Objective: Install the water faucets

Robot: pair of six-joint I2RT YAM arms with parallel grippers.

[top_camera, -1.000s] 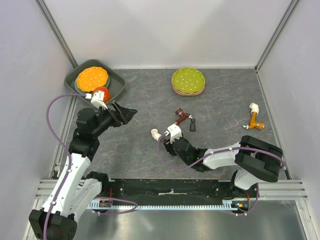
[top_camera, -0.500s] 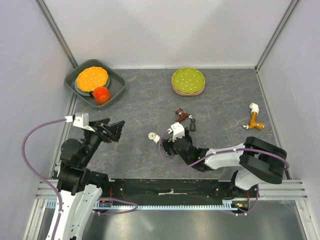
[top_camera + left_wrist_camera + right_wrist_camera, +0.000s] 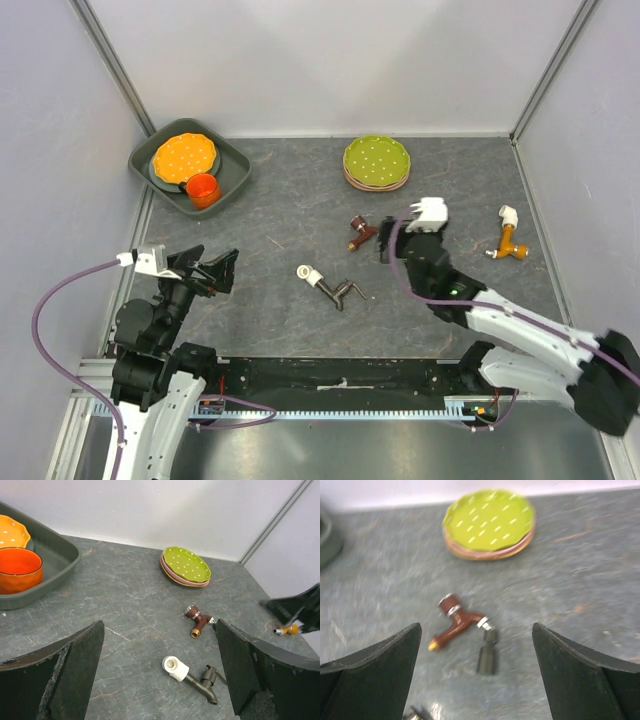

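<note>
Between the right gripper (image 3: 476,627)'s black fingers lies a reddish-brown tap (image 3: 456,621) with silvery rings and a yellow tip, beside a black stub (image 3: 487,656). Beyond them is a lime-green plate (image 3: 489,519) dotted white, over a pink plate (image 3: 487,555). Between the left gripper (image 3: 159,625)'s black fingers — a white elbow fitting (image 3: 175,668) and a dark grey tap (image 3: 205,680). Left of them, an orange cup (image 3: 19,569) sits in a grey tray (image 3: 62,555). The table (image 3: 125,595) is dark grey, veined paler.

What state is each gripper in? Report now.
Left gripper: open, holding nothing.
Right gripper: open, holding nothing.
</note>
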